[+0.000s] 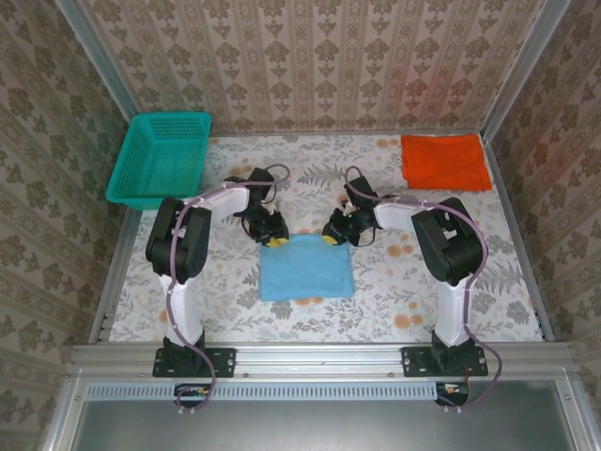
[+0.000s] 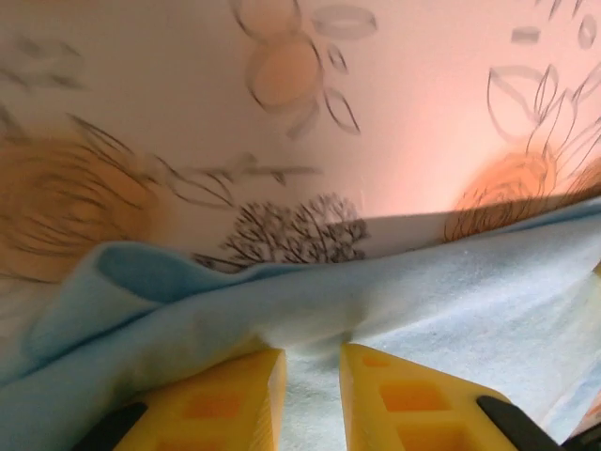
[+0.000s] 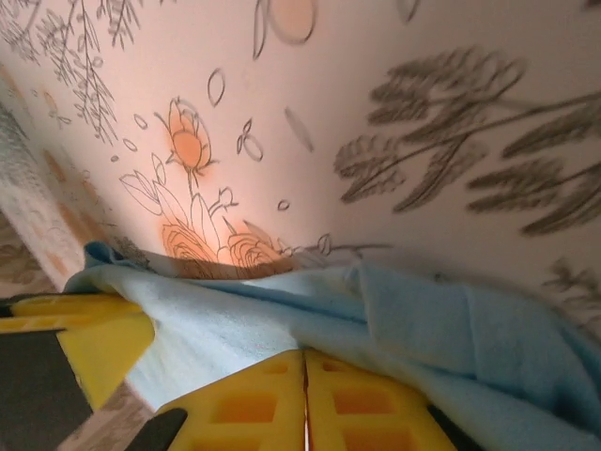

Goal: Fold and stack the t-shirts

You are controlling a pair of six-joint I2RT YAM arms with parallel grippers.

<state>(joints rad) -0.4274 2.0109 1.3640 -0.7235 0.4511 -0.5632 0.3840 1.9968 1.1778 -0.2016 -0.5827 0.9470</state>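
The light blue t-shirt [image 1: 307,268] lies folded into a square in the middle of the table. My left gripper [image 1: 273,237] is at its far left corner. In the left wrist view its yellow fingers [image 2: 235,395] stand a narrow gap apart, with the blue cloth [image 2: 451,282] lying beneath them. My right gripper [image 1: 335,235] is at the far right corner. There its fingers [image 3: 366,404] are pressed together, tips against the blue cloth [image 3: 488,329], with none seen between them. The orange-red t-shirt [image 1: 445,161] lies folded at the back right.
A teal mesh basket [image 1: 161,158] stands at the back left corner. Papered walls close the table on three sides. The flowered tablecloth [image 1: 413,282] lies bare in front of and to the right of the blue shirt.
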